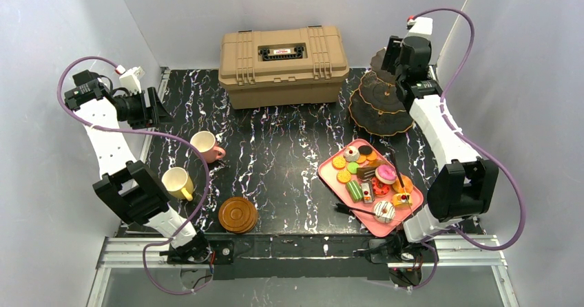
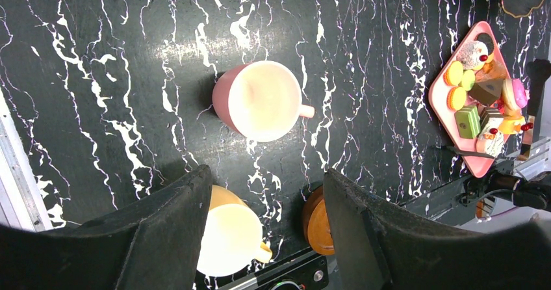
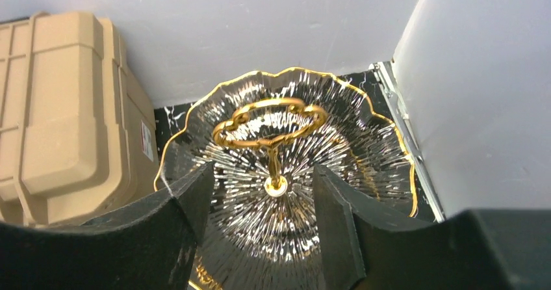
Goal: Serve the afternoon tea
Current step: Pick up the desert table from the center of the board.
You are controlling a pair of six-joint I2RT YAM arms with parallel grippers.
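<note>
The three-tier black stand (image 1: 381, 104) with gold rims is at the back right. My right gripper (image 1: 390, 62) hovers over its top tier (image 3: 354, 140), open. Its fingers flank the gold handle stem (image 3: 273, 163) without touching it, and the gripper (image 3: 263, 176) holds nothing. A pink cup (image 1: 204, 145) (image 2: 263, 101), a yellow cup (image 1: 178, 183) (image 2: 230, 238) and stacked brown saucers (image 1: 238, 215) (image 2: 316, 225) sit on the left. Pastries and macarons (image 1: 368, 176) fill a pink tray (image 1: 328, 171) (image 2: 436, 108). My left gripper (image 1: 153, 107) (image 2: 266, 179) hangs high above the cups, open and empty.
A tan toolbox (image 1: 284, 65) (image 3: 62, 114) stands at the back centre, just left of the stand. White walls enclose the black marbled table (image 1: 275, 155) on three sides. The stand sits close to the right wall (image 3: 481, 95) and back corner.
</note>
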